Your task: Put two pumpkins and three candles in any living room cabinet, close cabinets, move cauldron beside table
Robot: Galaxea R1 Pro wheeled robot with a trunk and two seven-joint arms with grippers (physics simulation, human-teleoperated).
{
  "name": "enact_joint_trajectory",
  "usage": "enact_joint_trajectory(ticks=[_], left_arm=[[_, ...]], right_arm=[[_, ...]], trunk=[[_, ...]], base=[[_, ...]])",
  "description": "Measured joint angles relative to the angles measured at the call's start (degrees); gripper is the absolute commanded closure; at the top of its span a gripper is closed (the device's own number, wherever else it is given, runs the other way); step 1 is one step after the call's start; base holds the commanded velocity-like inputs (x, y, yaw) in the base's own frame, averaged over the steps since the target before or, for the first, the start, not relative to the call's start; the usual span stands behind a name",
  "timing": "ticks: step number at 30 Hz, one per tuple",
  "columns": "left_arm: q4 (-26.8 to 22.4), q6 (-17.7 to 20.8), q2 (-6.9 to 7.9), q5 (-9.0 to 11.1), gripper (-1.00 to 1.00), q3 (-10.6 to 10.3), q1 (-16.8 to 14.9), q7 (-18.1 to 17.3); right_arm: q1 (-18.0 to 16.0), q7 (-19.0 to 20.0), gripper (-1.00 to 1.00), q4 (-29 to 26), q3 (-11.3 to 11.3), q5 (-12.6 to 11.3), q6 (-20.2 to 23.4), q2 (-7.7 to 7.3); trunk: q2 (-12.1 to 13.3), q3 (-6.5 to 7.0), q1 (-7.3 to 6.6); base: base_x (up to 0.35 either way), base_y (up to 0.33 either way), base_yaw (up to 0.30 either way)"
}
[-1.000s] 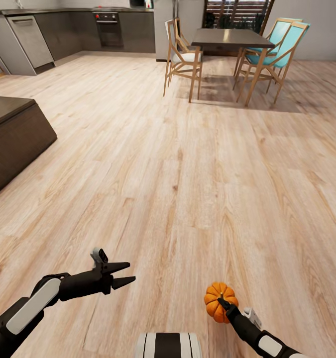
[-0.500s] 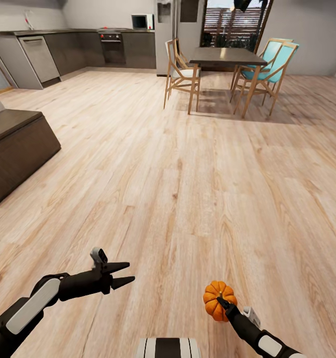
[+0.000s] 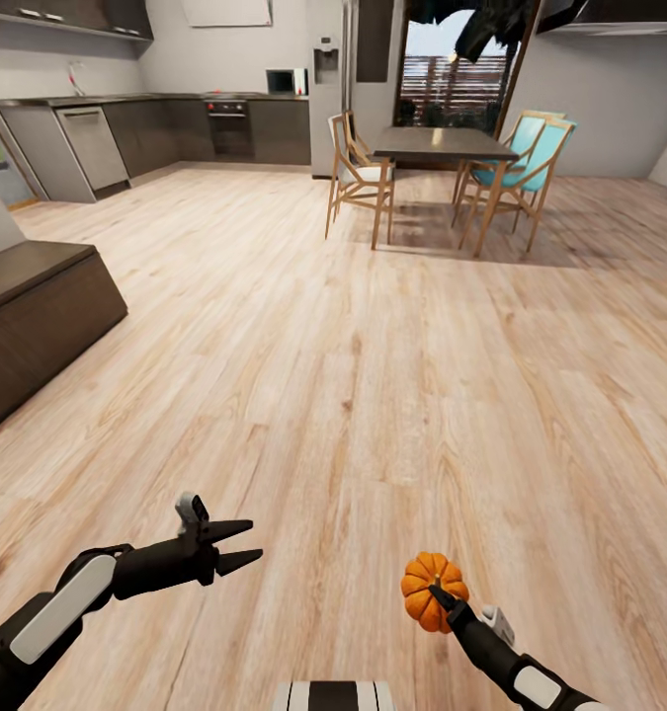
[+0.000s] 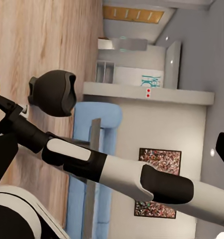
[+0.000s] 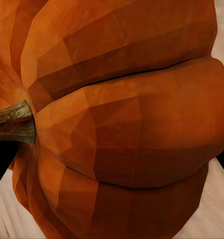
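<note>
In the head view, low and to the right, my right gripper (image 3: 440,595) is shut on a small bright-orange ribbed pumpkin (image 3: 420,583) held above the wooden floor. The right wrist view shows that pumpkin (image 5: 137,124) very close, its brownish stem (image 5: 12,122) pointing sideways. My left gripper (image 3: 254,541) hangs low on the left, open, with nothing between its fingers. A low dark-brown cabinet (image 3: 37,316) stands at the left edge, its front plain and shut. Candles and glass table are out of view; the black cauldron stands on the floor near the blue sofa.
A wooden dining table (image 3: 437,143) with tan and teal chairs (image 3: 358,168) stands far ahead. Dark kitchen cupboards (image 3: 175,128) line the back wall. Wide bare floor (image 3: 373,375) lies between. The left wrist view shows my right arm (image 4: 117,172) and a blue sofa (image 4: 99,117).
The head camera has tilted up, so the whole picture has slid down and more of the kitchen wall shows. Both arms and the held pumpkin keep their places.
</note>
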Motion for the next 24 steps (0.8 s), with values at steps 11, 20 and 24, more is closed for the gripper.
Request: enact_joint_trajectory(ticks=[11, 20, 24], left_arm=[[0.03, 0.0, -0.1, 0.09, -1.0, 0.05, 0.0, 0.0], [0.63, 0.0, 0.01, -0.2, -1.0, 0.05, 0.0, 0.09], [0.68, 0.0, 0.06, -0.27, -1.0, -0.01, 0.01, 0.09]], right_arm=[[0.0, 0.03, 1.0, 0.09, -0.07, -0.02, -0.19, -0.01], [0.0, -0.11, 1.0, 0.1, -0.1, -0.12, -0.99, -0.01], [0.0, -0.24, 1.0, 0.12, -0.22, -0.15, -1.76, -0.01]], trunk=[[0.15, 2.44, -0.28], [0.27, 4.43, -0.52], [0.32, 5.32, -0.62]], base=[[0.0, 0.0, 0.0], [0.0, 0.0, 0.0], [0.0, 0.0, 0.046]])
